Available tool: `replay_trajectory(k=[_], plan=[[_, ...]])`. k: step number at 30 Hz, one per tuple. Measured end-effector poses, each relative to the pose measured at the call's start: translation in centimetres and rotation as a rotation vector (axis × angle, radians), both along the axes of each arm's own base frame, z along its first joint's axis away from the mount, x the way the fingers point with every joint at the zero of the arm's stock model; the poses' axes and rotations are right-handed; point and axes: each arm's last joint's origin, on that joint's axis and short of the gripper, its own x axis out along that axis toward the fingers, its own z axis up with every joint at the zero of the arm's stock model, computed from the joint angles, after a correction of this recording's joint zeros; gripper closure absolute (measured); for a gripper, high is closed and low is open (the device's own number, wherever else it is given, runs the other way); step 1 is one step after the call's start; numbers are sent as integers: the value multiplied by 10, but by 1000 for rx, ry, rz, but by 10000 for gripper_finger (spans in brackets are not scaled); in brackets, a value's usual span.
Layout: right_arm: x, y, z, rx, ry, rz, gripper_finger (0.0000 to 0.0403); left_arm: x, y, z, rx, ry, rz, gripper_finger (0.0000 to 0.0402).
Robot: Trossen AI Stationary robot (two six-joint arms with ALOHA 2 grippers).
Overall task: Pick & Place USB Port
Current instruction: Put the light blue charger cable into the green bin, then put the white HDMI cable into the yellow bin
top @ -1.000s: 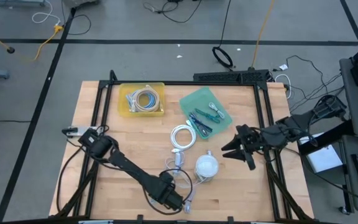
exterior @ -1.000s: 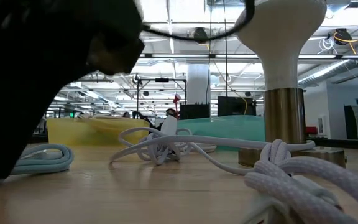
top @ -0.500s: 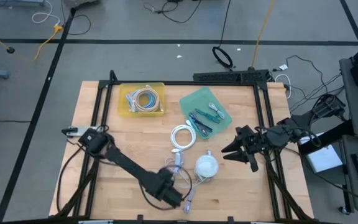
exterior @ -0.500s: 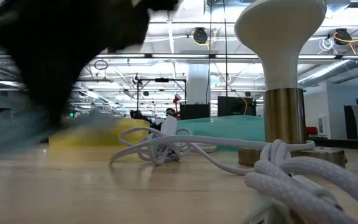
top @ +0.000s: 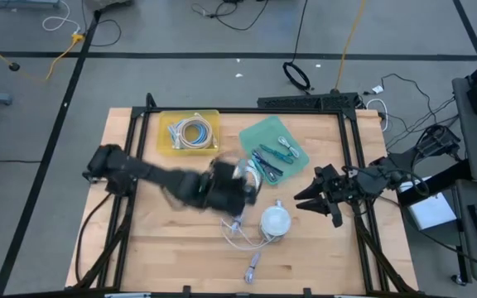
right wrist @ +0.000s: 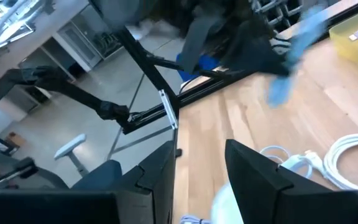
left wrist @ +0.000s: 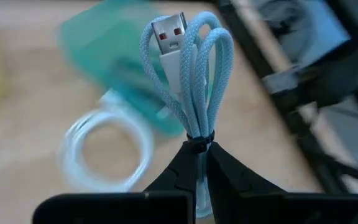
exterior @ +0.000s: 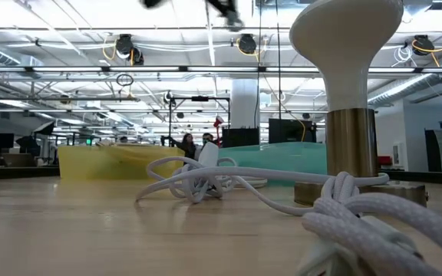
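Above a wooden table (top: 139, 232), the left gripper (top: 240, 189) (blurred) hangs over a white cable coil (top: 244, 178) between yellow tray (top: 166, 147) and green tray (top: 259, 132), the right gripper (top: 307, 199) beside a white lamp (top: 275, 222).

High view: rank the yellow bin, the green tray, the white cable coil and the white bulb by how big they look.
1. Green tray and yellow bin, too alike to rank.
2. White cable coil and white bulb, similar; the left arm partly covers the coil.
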Motion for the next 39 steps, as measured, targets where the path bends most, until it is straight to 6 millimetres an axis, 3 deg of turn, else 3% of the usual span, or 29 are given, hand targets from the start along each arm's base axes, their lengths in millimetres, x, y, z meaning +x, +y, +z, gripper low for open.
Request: replay_trajectory(k=[3, 8, 11, 14, 18, 23, 33, 39], plan=[[0, 0, 0, -3, 3, -1, 269, 27, 49, 12, -1, -94, -97, 387], [0, 2, -1, -6, 2, -14, 269, 54, 131, -3, -98, -164, -80, 387], [-2, 4, 0, -8, -4, -20, 269, 62, 165, -16, -170, -190, -71, 387], [-4, 7, -1, -21, -7, -38, 269, 72, 185, -35, -243, -198, -68, 387], [-6, 10, -1, -29, -9, -53, 269, 89, 193, -67, -329, -201, -83, 387], [-7, 11, -1, -33, -11, -59, 269, 95, 188, -89, -380, -141, -86, 387], [-7, 11, -1, -33, -11, -58, 269, 84, 194, -92, -373, -19, -92, 302], [-7, 11, -1, -38, -12, -57, 269, 83, 187, -93, -384, 8, -95, 287]])
